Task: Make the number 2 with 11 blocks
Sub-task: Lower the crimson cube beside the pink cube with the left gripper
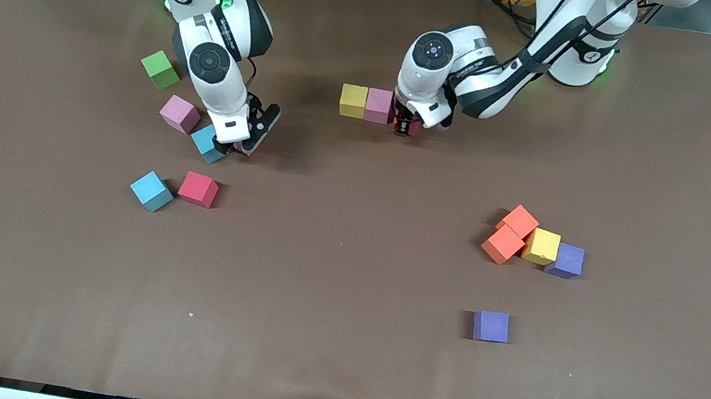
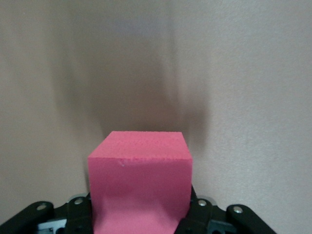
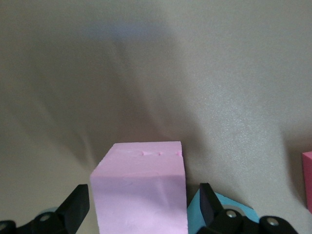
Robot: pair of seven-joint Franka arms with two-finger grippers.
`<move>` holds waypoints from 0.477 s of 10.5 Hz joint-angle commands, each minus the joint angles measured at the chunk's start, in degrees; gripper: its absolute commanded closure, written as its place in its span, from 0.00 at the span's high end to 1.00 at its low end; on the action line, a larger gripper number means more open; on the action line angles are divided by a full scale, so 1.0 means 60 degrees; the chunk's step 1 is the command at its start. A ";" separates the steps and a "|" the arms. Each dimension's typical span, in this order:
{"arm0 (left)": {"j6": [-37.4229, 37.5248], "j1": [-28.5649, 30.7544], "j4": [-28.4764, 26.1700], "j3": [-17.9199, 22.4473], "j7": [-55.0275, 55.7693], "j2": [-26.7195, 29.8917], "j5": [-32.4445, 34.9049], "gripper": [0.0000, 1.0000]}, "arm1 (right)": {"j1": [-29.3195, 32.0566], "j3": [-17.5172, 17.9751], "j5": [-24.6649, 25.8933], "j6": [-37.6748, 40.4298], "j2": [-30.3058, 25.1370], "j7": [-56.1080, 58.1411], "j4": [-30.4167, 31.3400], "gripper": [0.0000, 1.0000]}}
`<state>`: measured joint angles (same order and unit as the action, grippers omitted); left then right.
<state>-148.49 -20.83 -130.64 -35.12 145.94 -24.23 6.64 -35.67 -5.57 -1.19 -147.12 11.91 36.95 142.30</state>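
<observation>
now your left tool (image 1: 405,126) grips a red block (image 2: 139,183) right beside the pink-and-yellow row (image 1: 366,103), while your right tool (image 1: 237,146) is open around a pink block (image 3: 140,187).

On the brown table (image 1: 329,367), a yellow foam cube (image 1: 353,101) and a pink foam cube (image 1: 379,105) sit touching in a row. The left gripper (image 1: 406,127) clamps a red foam cube (image 2: 139,180) just beside the pink one. Toward the right arm's end, the right gripper (image 1: 241,147) is low, with a second pink cube (image 3: 141,190) at it, just beside a light-blue foam cube (image 1: 207,143). Toward the left arm's end, a purple foam cube (image 1: 491,326) lies alone, nearer the front camera than a cluster of four cubes (image 1: 541,247).
</observation>
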 commanded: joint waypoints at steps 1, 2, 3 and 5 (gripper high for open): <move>-0.0242 -0.0175 -0.0390 -0.0006 0.0270 0.0391 -0.0081 0.00 | 0.0041 0.0078 0.0111 -0.0206 -0.0080 0.0053 0.0189 0.71; -0.0242 -0.0161 -0.0419 0.0009 0.0300 0.0406 -0.0081 0.00 | 0.0027 0.0078 0.0111 -0.0192 -0.0080 0.0039 0.0175 0.29; -0.0242 -0.0161 -0.0405 0.0009 0.0315 0.0348 -0.0081 0.00 | 0.0012 0.0078 0.0111 -0.0134 -0.0109 0.0039 0.0160 0.26; -0.0300 -0.0161 -0.0405 0.0009 0.0329 0.0318 0.0065 0.00 | 0.0026 0.0078 0.0111 0.0027 -0.0240 -0.0064 0.0087 0.27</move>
<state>-149.12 -21.64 -131.54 -35.06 146.54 -24.04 6.64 -35.76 -5.42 -1.15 -147.35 11.90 36.93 142.26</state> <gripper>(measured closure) 0.379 0.366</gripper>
